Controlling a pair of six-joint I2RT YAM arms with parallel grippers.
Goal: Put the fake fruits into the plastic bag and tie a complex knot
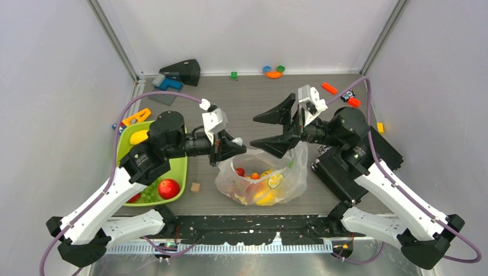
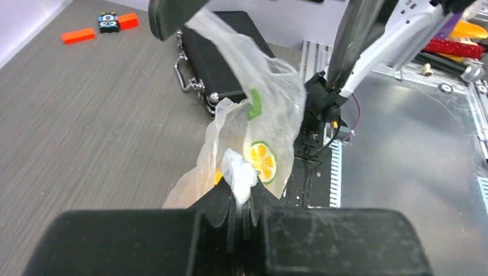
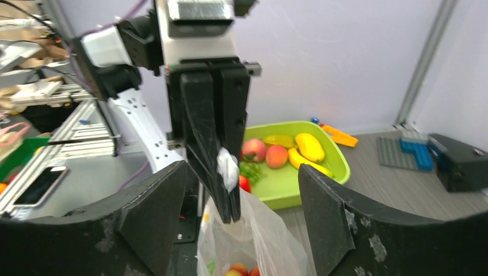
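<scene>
The plastic bag [image 1: 262, 178] stands on the table between the arms, with several fake fruits in it, among them a small round red one. My left gripper [image 1: 233, 148] is shut on a bunched handle of the bag [image 2: 239, 175] and holds it up; it also shows in the right wrist view [image 3: 228, 167]. My right gripper [image 1: 253, 131] is open wide over the bag's mouth [image 3: 247, 230], the left gripper's tips just short of its fingers [image 3: 336, 213]. The bag's far side reaches up to one right finger [image 2: 172, 14]. More fruits lie in the lime-green tray [image 1: 178, 169].
The tray [image 3: 334, 167] holds an apple [image 1: 168, 188], grapes [image 1: 151, 192], a yellow fruit [image 1: 139, 137], peaches [image 3: 277, 155] and bananas [image 3: 309, 146]. A black case [image 1: 342, 169] lies under the right arm. Toy bricks [image 1: 273, 71] and a black box [image 1: 183, 72] sit at the back.
</scene>
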